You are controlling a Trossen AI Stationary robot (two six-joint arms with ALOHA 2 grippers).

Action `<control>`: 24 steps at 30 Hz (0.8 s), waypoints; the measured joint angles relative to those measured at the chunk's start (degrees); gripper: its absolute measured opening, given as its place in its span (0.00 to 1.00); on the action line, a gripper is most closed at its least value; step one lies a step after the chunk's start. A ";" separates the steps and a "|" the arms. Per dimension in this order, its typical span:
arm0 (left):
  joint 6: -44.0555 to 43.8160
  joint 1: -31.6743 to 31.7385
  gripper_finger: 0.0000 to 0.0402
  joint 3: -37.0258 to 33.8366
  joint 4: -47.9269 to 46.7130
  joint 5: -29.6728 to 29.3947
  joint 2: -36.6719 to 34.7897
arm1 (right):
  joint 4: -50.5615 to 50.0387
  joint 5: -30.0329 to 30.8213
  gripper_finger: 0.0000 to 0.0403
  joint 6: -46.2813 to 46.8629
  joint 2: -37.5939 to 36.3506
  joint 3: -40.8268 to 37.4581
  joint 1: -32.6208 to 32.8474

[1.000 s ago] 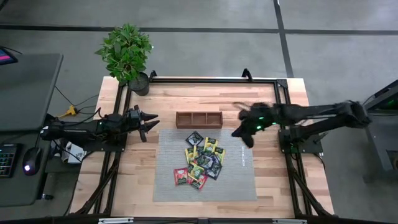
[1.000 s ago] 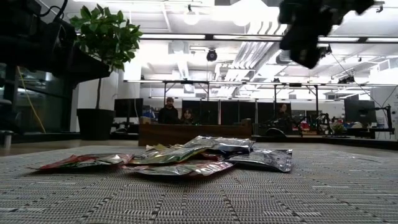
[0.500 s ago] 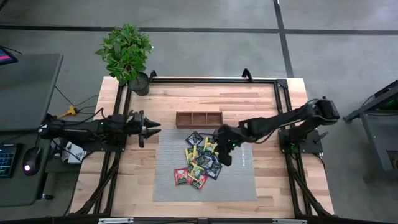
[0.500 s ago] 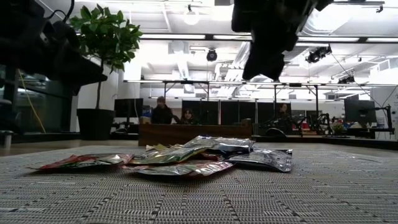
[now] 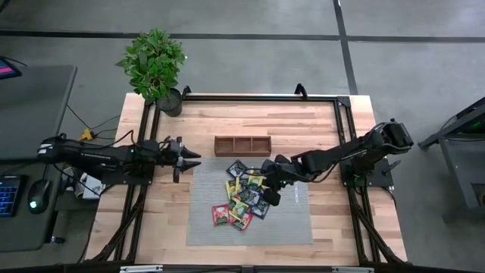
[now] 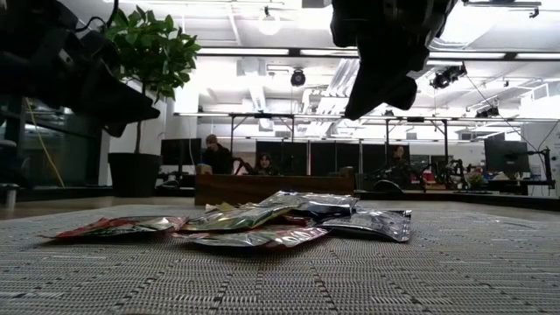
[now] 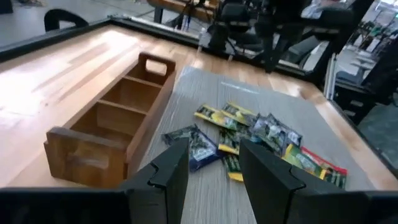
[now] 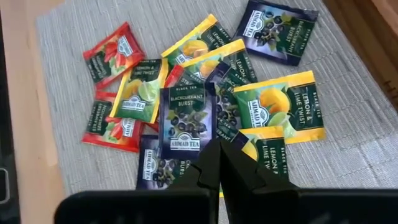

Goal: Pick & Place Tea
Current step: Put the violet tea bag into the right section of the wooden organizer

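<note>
About a dozen small flat tea sachets (image 5: 248, 195) lie in a loose, overlapping pile in the middle of a grey woven mat (image 5: 292, 220) on a pale wooden table (image 5: 318, 121). Their wrappers are red, yellow-green and dark purple. A brown wooden tray (image 5: 242, 145) with three compartments, none showing a sachet, sits just beyond the mat's far edge.

The right gripper (image 8: 219, 163) hovers above the right side of the pile, its fingers pressed together and holding nothing. The left gripper (image 7: 212, 158) waits near the mat's left far corner, its fingers spread apart, pointing toward the tray and the tea.

The sachets look very light, thin and glossy, so they will likely slide or flex when touched. Because they overlap, a grip near a free edge or corner of a top sachet seems safest; pressing into the middle of the pile could lift two at once.

The mat's ribbed weave should give some friction. A potted plant (image 5: 154, 67) stands at the table's far left corner. Behind the table is a bright open office with desks, monitors and seated people.
</note>
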 joint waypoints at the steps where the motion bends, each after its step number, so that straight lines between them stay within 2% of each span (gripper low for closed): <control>1: -0.16 0.00 0.35 0.00 0.80 0.53 1.32 | 0.04 0.11 0.01 0.46 0.00 0.00 0.00; 7: -2.32 0.00 0.35 0.00 7.78 5.36 9.14 | 0.49 -0.72 0.05 4.59 0.64 0.00 -0.36; 12: -2.35 0.00 0.35 0.00 12.32 5.89 14.19 | 4.68 -5.78 0.12 5.01 3.28 0.00 -1.96; 18: -3.60 0.00 0.35 0.00 13.35 6.02 17.14 | 8.62 -15.24 0.27 -0.45 6.16 0.02 -5.69; 24: -3.84 0.00 0.35 0.03 13.16 6.72 17.27 | 10.18 -20.40 0.44 -7.66 6.64 0.02 -10.14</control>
